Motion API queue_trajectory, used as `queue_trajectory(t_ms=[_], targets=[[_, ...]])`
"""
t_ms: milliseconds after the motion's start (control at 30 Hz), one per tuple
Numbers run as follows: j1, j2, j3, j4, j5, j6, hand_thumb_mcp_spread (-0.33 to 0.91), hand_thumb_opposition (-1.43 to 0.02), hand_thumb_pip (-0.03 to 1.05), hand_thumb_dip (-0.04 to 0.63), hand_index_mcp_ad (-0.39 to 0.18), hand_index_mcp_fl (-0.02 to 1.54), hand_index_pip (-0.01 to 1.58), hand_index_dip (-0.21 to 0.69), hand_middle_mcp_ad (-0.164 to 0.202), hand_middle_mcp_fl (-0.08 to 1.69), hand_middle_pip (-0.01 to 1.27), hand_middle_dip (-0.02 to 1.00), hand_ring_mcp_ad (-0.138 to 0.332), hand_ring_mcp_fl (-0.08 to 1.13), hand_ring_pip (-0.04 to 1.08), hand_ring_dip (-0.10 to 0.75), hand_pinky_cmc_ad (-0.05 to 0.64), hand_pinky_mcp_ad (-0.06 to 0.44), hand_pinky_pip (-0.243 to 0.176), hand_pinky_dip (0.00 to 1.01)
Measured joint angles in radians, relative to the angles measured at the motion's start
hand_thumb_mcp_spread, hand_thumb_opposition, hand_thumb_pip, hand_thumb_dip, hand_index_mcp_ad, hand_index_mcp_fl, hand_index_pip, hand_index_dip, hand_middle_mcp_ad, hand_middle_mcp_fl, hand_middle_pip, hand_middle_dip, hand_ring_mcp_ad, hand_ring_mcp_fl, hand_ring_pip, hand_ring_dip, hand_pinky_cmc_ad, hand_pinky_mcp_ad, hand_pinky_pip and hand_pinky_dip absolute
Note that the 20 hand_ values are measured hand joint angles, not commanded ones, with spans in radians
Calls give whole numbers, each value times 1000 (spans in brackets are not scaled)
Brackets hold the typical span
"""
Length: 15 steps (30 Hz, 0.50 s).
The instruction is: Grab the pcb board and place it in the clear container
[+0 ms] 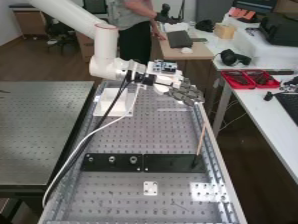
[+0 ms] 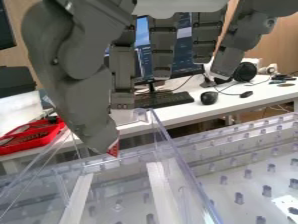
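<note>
- White robot arm (image 1: 105, 47) entering from the high view's upper left, its dark grey hand (image 1: 185, 94) above the far part of a perforated metal tabletop (image 1: 133, 135)
- Fingers (image 2: 163, 47) ordered nearly shut, yet they hang nearly straight, with the thumb (image 2: 93, 125) standing apart from them
- Clear container (image 2: 188, 175) below the hand in the wrist view, see-through walls upright, two pale strips (image 2: 163, 192) running along it
- Small red-and-white piece (image 2: 114, 149) at the thumb's tip; I cannot tell whether it is the pcb board, or whether it touches the thumb
- White stand (image 1: 112, 104) on the tabletop, beyond the dark plates and left of the hand in the high view
- Two dark plates (image 1: 174, 163) end to end across the tabletop, the left one bearing three round fittings (image 1: 112, 159)
- Thin wooden stick (image 1: 201, 137) leaning at a slant, its lower end at the right-hand plate
- Small white square with holes (image 1: 150, 188) lying flat, nearer the camera than the plates
- Black and white cables (image 1: 86, 142) trailing from the arm down the tabletop's left side in the high view
- White desk (image 1: 269, 117) to the right in the high view, holding red trays (image 1: 238, 84) of dark items and black headphones (image 1: 230, 57)
</note>
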Motion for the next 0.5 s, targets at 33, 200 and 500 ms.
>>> queue_trajectory(t_ms=[33,200,500], targets=[[0,0,0,-1,-1,1,403,-883,648,236,-138,204,1306,-52,75,159,126,150,213,17,98,37,316,199,-45,506],[1,2,-5,-1,-4,4,377,-834,716,239,-138,73,1253,-61,75,87,126,152,211,0,96,37,318,195,-61,581],[1,60,-49,27,-1,-3,354,-834,717,239,-138,21,1243,-61,75,86,126,155,211,0,89,37,318,199,-75,632]])
